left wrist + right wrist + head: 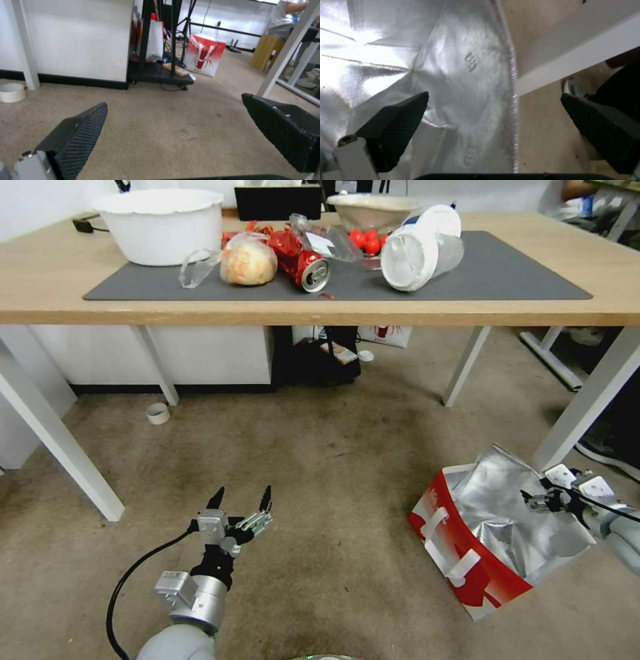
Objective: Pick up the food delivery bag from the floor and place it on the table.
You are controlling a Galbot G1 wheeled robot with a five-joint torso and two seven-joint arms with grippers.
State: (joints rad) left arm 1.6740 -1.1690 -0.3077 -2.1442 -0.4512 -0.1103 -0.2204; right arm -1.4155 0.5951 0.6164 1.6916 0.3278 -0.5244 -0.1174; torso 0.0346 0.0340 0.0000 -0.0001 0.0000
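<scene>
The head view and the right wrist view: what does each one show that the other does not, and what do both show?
Head view alone: the light-wood table with its dark grey mat, the bag's red side panel, and the open left gripper low over the beige floor.

Right wrist view alone: the stitched seam between the open right gripper's fingers.

Both: the food delivery bag's silver foil lining, a white table leg, floor.

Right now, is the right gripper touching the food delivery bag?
Cannot tell. In the right wrist view the open right gripper straddles the food delivery bag's foil edge, but neither contact nor gap shows plainly.
</scene>
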